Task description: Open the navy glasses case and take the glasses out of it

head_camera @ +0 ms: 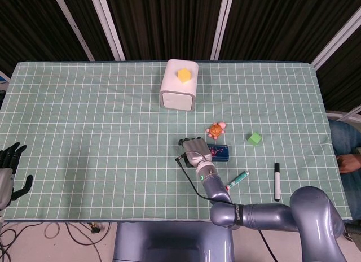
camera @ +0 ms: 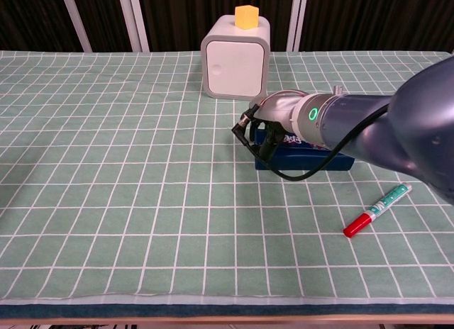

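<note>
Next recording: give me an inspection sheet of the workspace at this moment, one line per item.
Surface: table under a green checked cloth, lying flat.
Job's things: navy glasses case lying closed; glasses not visible.
Clutter: white box with a yellow block on top; toy turtle; green cube; red-capped marker; black marker.
Hands: right hand at the case's left end, fingers bent down over it; grip itself hidden. Left hand above the table's left part, fingers apart, holding nothing.
Cables: black cable looping off the right wrist; loose cables on the floor below the left hand.
Surroundings: dark slatted wall; a person's hand at the far right edge.
</note>
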{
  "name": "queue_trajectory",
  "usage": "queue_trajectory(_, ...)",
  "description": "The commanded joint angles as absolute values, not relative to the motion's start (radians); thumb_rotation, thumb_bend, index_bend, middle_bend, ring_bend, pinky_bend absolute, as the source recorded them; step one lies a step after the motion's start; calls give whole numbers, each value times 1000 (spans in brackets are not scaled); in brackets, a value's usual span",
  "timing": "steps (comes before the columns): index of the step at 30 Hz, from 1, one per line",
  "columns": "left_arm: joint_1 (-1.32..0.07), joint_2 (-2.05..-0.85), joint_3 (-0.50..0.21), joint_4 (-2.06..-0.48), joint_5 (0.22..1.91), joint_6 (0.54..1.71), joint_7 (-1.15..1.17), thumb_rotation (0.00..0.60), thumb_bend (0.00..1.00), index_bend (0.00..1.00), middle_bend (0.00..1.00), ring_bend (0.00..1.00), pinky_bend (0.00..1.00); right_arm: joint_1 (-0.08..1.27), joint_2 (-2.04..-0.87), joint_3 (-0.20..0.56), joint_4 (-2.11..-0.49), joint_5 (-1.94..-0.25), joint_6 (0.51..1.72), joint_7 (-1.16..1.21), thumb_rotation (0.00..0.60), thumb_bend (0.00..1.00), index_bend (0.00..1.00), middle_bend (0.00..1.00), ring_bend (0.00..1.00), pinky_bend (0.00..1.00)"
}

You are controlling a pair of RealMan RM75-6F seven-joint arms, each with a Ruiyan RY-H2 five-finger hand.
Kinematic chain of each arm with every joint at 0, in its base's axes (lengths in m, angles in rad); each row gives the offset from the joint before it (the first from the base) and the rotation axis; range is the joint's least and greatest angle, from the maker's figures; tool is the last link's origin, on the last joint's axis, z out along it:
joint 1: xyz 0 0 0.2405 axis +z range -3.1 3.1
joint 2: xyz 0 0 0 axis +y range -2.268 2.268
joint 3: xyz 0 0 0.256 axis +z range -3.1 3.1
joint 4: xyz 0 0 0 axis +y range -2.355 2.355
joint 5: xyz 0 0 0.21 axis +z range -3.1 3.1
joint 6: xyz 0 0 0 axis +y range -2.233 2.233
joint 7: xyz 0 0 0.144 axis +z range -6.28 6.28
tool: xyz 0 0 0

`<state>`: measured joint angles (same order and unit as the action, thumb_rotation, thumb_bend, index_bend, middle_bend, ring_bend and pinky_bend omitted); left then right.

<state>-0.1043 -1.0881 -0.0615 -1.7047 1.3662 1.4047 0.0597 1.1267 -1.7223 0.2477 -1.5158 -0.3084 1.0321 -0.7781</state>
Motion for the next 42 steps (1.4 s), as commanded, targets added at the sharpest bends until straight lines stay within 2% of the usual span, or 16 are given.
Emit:
queue_trajectory(1, -104, -1088, -61, -1705, 1366, 1405, 60, 600, 435, 50, 0, 0, 0, 1124, -1719, 247, -1515, -314, 1033, -777, 600, 648, 272, 274, 371, 279)
queue_trajectory(6, -104, -1087, -61, -1707, 1365, 1404, 60, 600, 435, 49, 0, 0, 0, 1122, -1711, 247, -1513, -312, 1025, -778, 600, 648, 286, 291, 450, 297)
queue_trajectory(16, -104, -1086, -61, -1708, 1364, 1404, 58, 600, 435, 49, 0, 0, 0, 1124, -1705, 249, -1509, -297, 1009, -782, 600, 644, 289, 297, 519, 320)
queue_trajectory(26, -103, -1086, -61, -1709, 1365, 1404, 55, 600, 435, 49, 0, 0, 0, 1130, -1702, 246, -1503, -276, 997, -792, 600, 551, 290, 297, 570, 321)
queue_trajectory(42, -103, -1086, -61, -1709, 1365, 1405, 53, 600, 435, 49, 0, 0, 0, 1127, -1701, 244, -1494, -289, 996, -781, 600, 552, 307, 317, 694, 345)
